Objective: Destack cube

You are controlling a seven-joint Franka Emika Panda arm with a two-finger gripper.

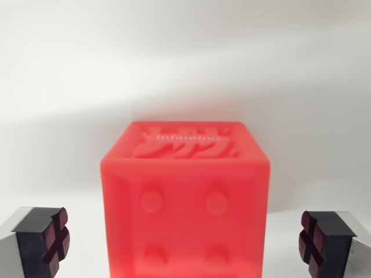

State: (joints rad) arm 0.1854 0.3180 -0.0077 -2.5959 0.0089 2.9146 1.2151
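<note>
A bright red cube (pixel 184 202) fills the lower middle of the wrist view. Its near face carries round raised dots and its top has an embossed relief pattern. My gripper (pixel 184 246) is open, with one finger pad (pixel 53 243) at the wrist view's left and the other at the wrist view's right, each well clear of the cube's sides. The cube stands between the two fingers without touching them. Whatever is under the cube is cut off by the bottom edge of the picture.
A plain white surface (pixel 185 69) stretches behind and around the cube, with a soft shadow band across it.
</note>
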